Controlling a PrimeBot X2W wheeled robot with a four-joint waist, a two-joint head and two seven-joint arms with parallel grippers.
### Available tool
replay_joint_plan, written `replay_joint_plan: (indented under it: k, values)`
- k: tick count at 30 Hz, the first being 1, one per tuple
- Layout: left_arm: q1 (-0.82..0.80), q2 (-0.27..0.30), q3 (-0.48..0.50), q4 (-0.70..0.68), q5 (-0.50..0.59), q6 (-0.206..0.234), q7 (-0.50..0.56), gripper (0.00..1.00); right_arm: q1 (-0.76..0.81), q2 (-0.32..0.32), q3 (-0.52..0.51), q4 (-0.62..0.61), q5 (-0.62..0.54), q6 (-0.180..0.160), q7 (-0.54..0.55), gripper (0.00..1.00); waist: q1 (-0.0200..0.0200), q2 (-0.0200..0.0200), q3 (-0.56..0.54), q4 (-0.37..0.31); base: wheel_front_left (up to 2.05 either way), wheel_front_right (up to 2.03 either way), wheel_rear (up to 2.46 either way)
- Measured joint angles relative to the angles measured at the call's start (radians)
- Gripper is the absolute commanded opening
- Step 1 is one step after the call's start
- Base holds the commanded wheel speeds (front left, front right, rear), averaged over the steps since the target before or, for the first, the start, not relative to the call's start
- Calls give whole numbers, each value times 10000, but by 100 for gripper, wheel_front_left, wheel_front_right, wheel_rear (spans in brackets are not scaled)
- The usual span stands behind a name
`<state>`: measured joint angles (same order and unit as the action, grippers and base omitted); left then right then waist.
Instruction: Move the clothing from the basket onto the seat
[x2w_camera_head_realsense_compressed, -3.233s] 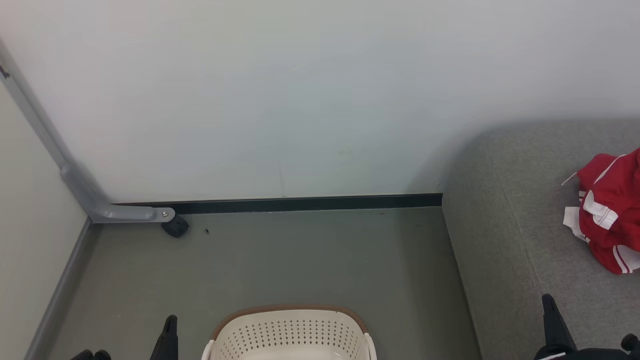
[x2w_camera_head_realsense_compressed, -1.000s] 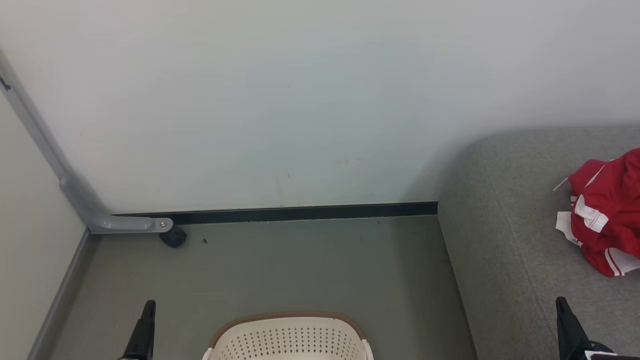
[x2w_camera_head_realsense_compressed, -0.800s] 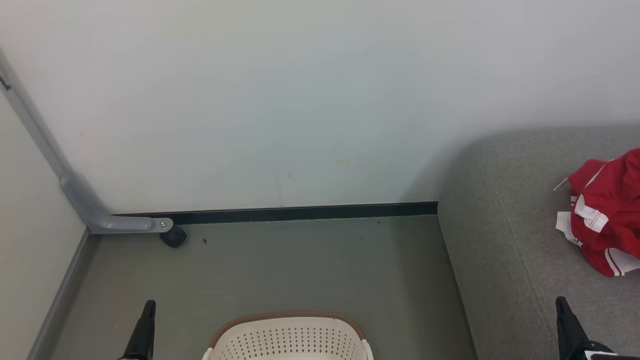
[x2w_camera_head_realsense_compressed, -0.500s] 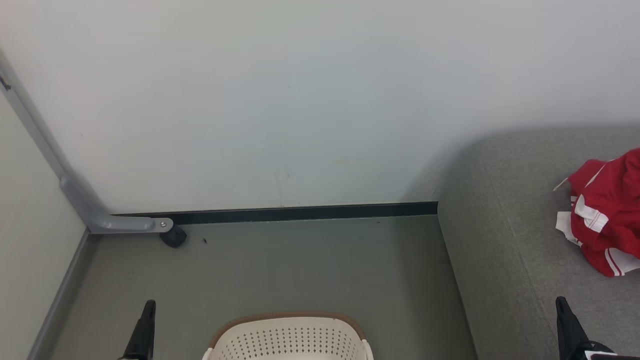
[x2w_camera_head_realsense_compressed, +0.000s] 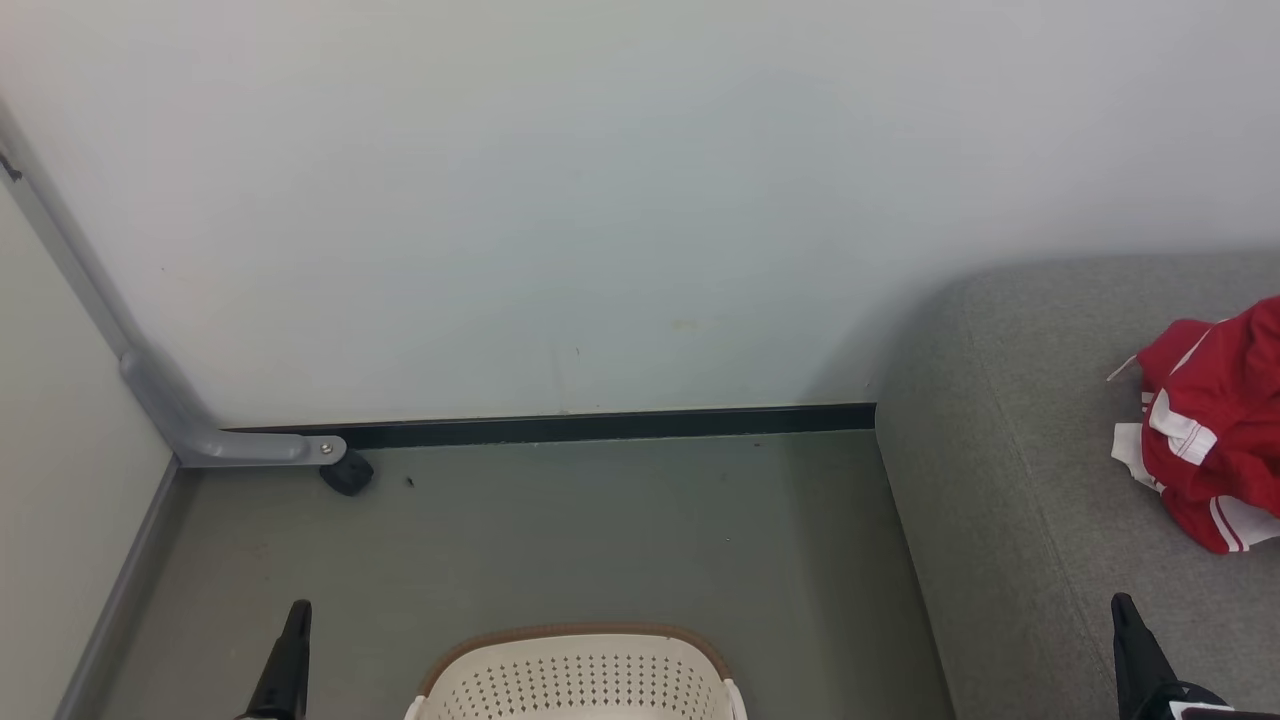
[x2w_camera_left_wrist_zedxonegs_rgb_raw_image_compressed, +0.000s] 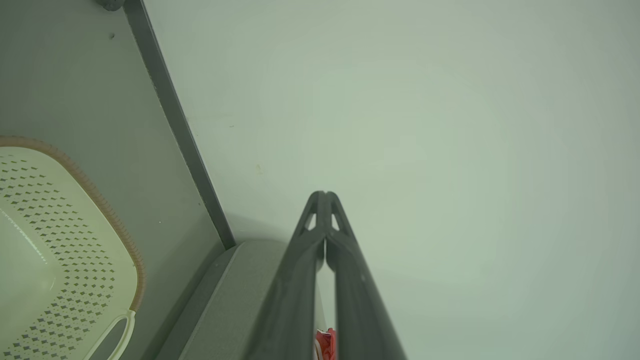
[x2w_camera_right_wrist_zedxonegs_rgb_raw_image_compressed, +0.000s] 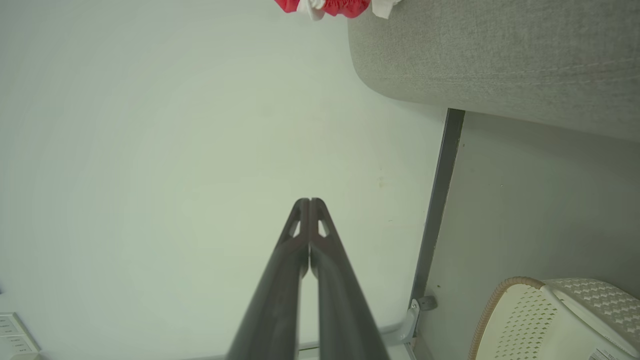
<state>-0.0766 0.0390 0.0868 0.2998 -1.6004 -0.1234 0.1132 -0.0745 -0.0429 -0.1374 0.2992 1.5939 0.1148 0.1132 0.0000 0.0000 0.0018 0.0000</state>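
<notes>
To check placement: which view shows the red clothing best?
Head view: the red clothing lies on the grey sofa, stripes clear. Left wrist view shows a tiny red bit; right wrist view, a strip at its top edge.

left gripper (x2w_camera_head_realsense_compressed: 296, 612) low at left, fingertips pressed together, holding nothing, right gripper (x2w_camera_head_realsense_compressed: 1122, 604) low at right, likewise closed and empty

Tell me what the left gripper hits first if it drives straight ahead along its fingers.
Probably the pale wall: the shut left gripper points at it, nothing between, though the gap is hard to judge.
</notes>
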Motion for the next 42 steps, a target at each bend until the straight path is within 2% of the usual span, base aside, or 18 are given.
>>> replay_joint_plan:
  k: [42]
  values:
    - [0,0,-2,2,0,0,0,0,-2,2,2,-2,2,0,0,0,0,0,1,0,0,0,0]
